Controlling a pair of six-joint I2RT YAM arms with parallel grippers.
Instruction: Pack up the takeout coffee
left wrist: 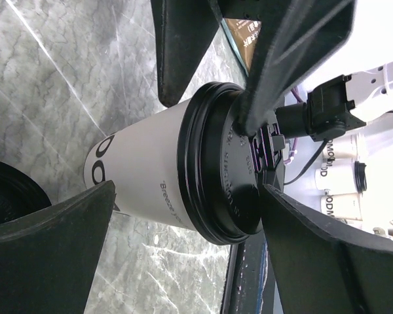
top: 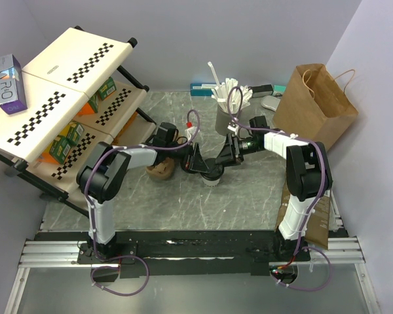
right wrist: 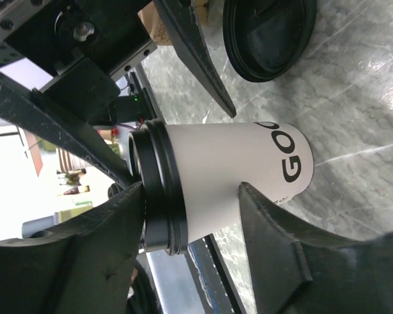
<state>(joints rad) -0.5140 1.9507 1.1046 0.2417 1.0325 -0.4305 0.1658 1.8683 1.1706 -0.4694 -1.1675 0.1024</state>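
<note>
The coffee cup (right wrist: 229, 163) stands upright on the worktop (top: 183, 203), and both arms meet over it. Its black lid (left wrist: 229, 176) sits level on the rim all the way round in both wrist views, so the capping step looks finished or nearly so. Packing the cup away is not yet done.

The left gripper (top: 198, 160) is just beside the cup on the side facing the brown pulp carrier (top: 160, 171). Its jaws stand wide, one finger level with the base and the other out past the lid, and neither presses the paper wall.

The right gripper (right wrist: 191, 190) comes in from the opposite side with its jaws part-way apart. One finger lies against the lid's rim and the other against the cup's side lower down. They are spaced along the cup's height and not across it, so this reads as a push or a steadying touch, not a hold. A spare black lid (right wrist: 268, 39) lies flat on the worktop near the cup's base.

The next move probably calls for one arm to back clear. The other would then close across the body below the lid, gently since thin paper dents, and lift the cup straight up. The carrier is near the cup. The paper bag (top: 314, 104) stands well apart beyond the right arm.
</note>
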